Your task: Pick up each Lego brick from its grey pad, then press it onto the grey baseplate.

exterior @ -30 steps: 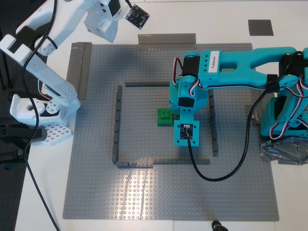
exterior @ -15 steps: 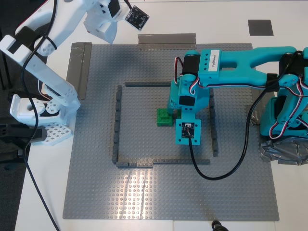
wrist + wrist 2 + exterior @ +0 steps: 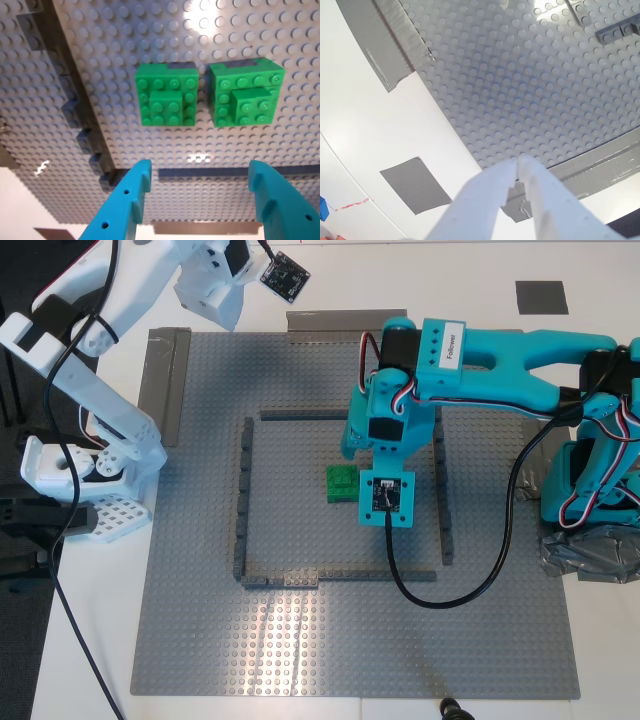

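Both Lego bricks (image 3: pixel 168 100) sit side by side on grey baseplate (image 3: pixel 200 620), inside dark frame (image 3: pixel 243 500).

My first tool (image 3: pixel 200 192) hovers above bricks, jaws apart, empty.

My second tool (image 3: pixel 517 172) jaws together, empty, over baseplate corner near grey pad (image 3: pixel 416 184).

Judgement: placing step finished; next, first arm lifts clear.

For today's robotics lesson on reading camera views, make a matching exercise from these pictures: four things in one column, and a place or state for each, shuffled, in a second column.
Things:
1. green bricks
2. my first gripper
3. my second gripper
4. dark grey pad

Places or states:
A. shut, holding nothing, above a corner of the baseplate
B. bare, on the white table beyond the baseplate
C. open, holding nothing, above the bricks
D. side by side on the baseplate, inside the dark grey frame

Pairs: 1-D, 2-C, 3-A, 4-B
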Robot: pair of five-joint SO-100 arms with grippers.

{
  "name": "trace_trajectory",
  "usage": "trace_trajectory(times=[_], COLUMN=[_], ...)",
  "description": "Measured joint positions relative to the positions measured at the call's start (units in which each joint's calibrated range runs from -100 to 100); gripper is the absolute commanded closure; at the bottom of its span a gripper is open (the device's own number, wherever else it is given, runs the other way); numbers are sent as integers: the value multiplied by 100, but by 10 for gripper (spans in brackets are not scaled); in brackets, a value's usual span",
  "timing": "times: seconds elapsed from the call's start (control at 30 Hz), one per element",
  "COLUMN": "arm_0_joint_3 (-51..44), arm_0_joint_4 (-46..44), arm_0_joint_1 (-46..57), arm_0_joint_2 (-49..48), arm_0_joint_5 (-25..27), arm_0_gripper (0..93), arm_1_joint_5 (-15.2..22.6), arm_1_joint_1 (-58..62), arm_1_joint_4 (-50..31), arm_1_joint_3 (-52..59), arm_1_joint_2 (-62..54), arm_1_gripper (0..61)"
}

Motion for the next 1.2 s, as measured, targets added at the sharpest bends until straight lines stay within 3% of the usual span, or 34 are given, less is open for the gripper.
trace_trajectory(times=[0.2,0.37,0.83,1.0,1.2], arm_0_joint_3=[-712,-1376,-3093,-3190,-2868], arm_0_joint_4=[635,1043,1078,991,200], arm_0_joint_1=[222,792,3589,4735,6001], arm_0_joint_2=[0,0,0,0,0], arm_0_joint_5=[0,0,5,10,26], arm_0_gripper=[734,927,927,927,927], arm_1_joint_5=[0,0,0,0,0], arm_1_joint_1=[0,0,0,0,0], arm_1_joint_4=[0,0,0,0,0], arm_1_joint_3=[0,10,77,232,309], arm_1_joint_2=[-69,-69,-69,-130,-225], arm_1_gripper=[613,613,613,613,613])
